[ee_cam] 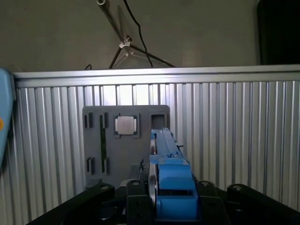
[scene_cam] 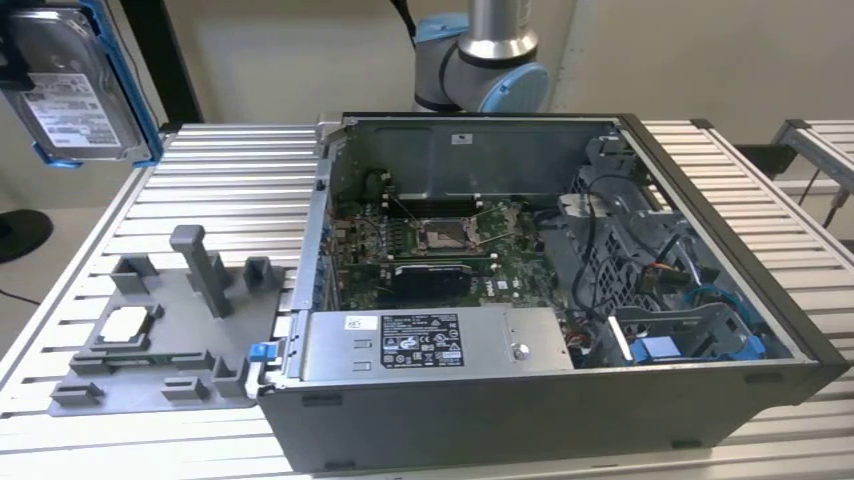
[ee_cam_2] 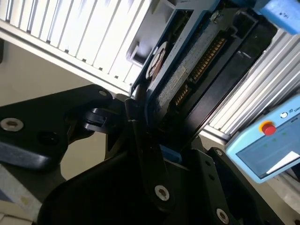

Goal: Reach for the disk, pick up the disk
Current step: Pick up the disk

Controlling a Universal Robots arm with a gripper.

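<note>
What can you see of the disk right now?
The disk is a flat silver-grey metal drive with a white printed label on its face and a blue plastic bracket round its edges. In the exterior view it hangs roughly upright at the upper left, off the slatted table and apart from the open computer case. In both wrist views it sits edge-on, clamped in the black tool; the second wrist view shows its connector row.

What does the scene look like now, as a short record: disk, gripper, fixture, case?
disk: held in the air at the exterior view's upper left
gripper: shut on the disk, seen edge-on in the first wrist view
fixture: grey, on the slatted table, square chip seated in it
case: open, beside the fixture on the table
</note>
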